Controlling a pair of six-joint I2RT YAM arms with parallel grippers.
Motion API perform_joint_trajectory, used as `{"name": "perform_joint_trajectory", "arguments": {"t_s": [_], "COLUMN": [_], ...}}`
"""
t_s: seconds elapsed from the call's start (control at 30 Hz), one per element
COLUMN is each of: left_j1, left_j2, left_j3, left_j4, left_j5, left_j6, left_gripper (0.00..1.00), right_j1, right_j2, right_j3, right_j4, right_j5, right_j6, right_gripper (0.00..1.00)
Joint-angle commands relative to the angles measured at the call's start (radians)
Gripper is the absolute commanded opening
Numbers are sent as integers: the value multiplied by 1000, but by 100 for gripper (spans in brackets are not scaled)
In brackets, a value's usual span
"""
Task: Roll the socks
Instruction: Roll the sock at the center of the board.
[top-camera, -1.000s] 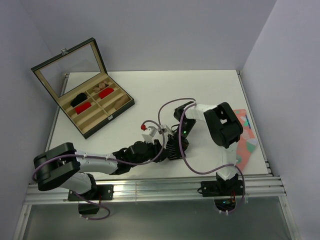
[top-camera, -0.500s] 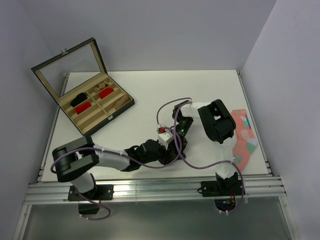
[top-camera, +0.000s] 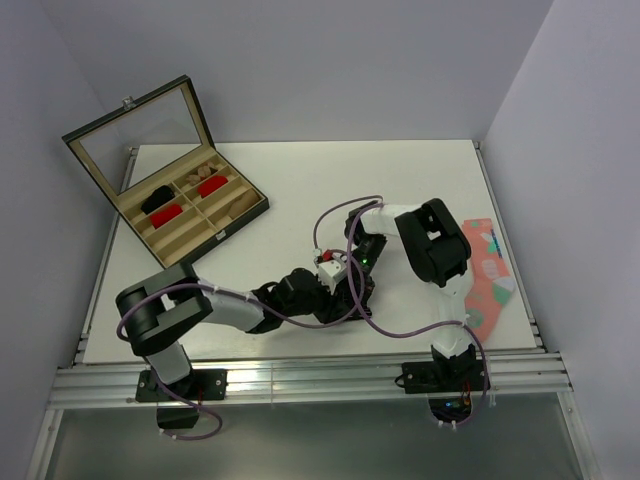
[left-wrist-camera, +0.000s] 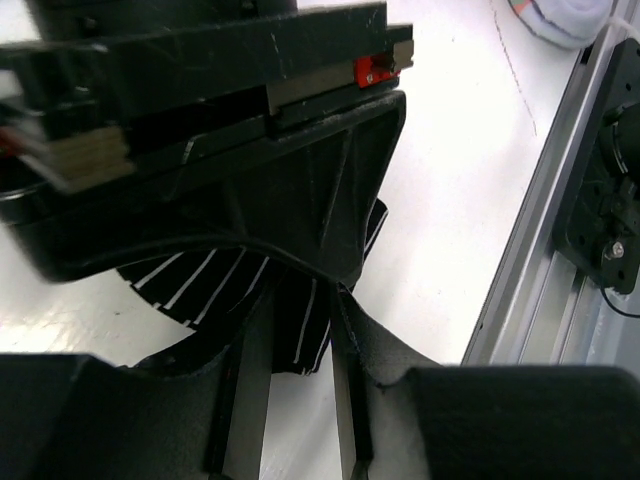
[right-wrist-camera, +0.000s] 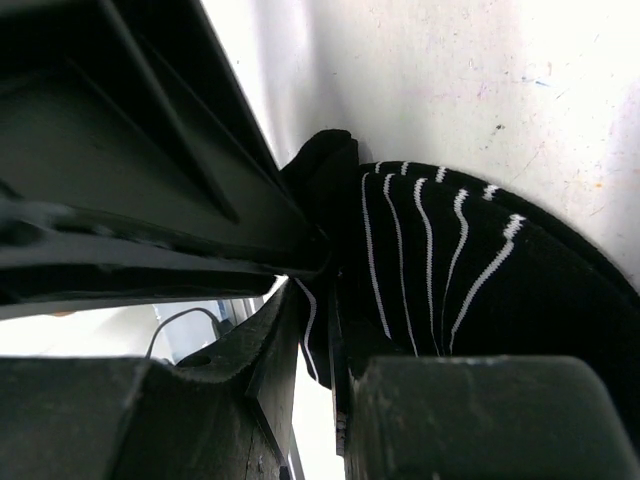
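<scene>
A short black sock with thin white stripes (top-camera: 352, 298) lies bunched near the table's front middle, mostly hidden under both grippers. In the left wrist view the sock (left-wrist-camera: 200, 285) fans out below the right gripper's black body. One folded edge of it sits between the closing tips of my left gripper (left-wrist-camera: 300, 305). In the right wrist view the sock (right-wrist-camera: 450, 260) bulges to the right, and a striped fold is clamped in my right gripper (right-wrist-camera: 315, 325). From above, the left gripper (top-camera: 336, 298) and the right gripper (top-camera: 358, 285) meet tip to tip over the sock.
An open wooden case (top-camera: 190, 215) with a glass lid stands at the back left, holding red, black and tan bundles. A coral-pink patterned sock (top-camera: 490, 275) lies at the right edge. The metal rail (left-wrist-camera: 560, 230) runs along the table's near edge, close to the grippers.
My left arm has reached further right, bringing its gripper in against the sock under the right gripper. The right arm has shifted slightly left.
</scene>
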Motion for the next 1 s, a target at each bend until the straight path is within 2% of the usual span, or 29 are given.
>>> {"name": "perform_joint_trajectory", "arguments": {"t_s": [0.0, 0.17, 0.27, 0.37, 0.5, 0.77, 0.97], "left_j1": [1, 3, 3, 3, 0, -12, -12], "left_j2": [28, 49, 66, 92, 135, 209, 220], "left_j3": [40, 43, 49, 67, 95, 211, 259], "left_j4": [11, 14, 4, -25, -74, -370, -525], "left_j5": [69, 80, 68, 72, 69, -12, -44], "left_j6": [33, 16, 2, -15, -53, -176, -237], "left_gripper": [33, 32, 29, 20, 0, 0, 0], "right_j1": [-5, -5, -5, -5, -5, -14, -60], "right_j2": [21, 16, 13, 5, -13, -84, -168], "right_j3": [14, 12, 11, 2, -18, -53, -76], "right_j4": [16, 25, 34, 57, 105, 215, 326], "right_j5": [38, 41, 39, 41, 52, 78, 86], "right_j6": [-2, 6, 12, 27, 50, 139, 255], "right_gripper": [22, 22, 22, 22, 22, 32, 38]}}
